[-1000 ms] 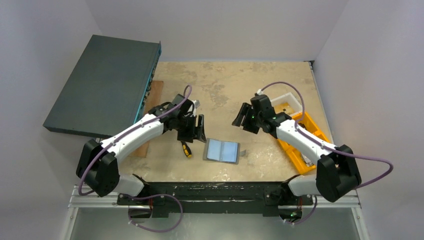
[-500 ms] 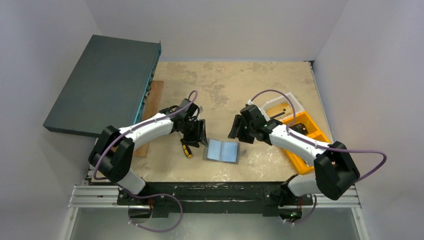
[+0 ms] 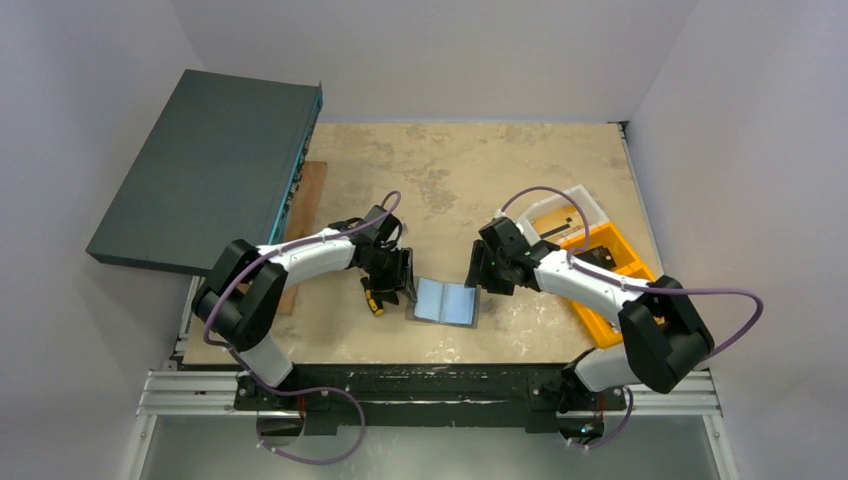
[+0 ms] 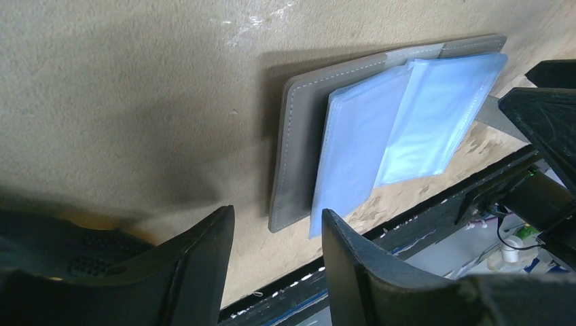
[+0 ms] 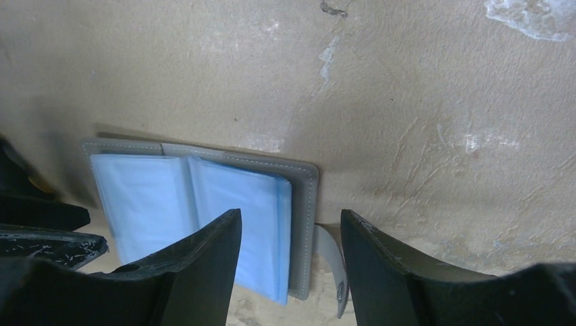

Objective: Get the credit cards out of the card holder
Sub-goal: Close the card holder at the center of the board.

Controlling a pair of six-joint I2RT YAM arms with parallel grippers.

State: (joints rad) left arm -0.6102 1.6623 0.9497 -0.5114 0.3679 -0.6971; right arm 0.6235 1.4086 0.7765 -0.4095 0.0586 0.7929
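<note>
Scuffed tan worktop point(image 3: 450, 170), blotchy and rough-looking. Card holder point(image 3: 445, 302) lies flat and open by the near edge, about midway along it: stitched grey cover, glossy pale blue plastic sleeves inside. My left gripper point(image 3: 400, 277) sits just beside its left end and my right gripper point(image 3: 479, 281) at its right end, both with fingers apart, gripping nothing.

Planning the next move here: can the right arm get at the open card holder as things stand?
Probably yes. The card holder lies open, and the right gripper hangs open above its right edge with nothing between. The left gripper is at the opposite edge.
</note>
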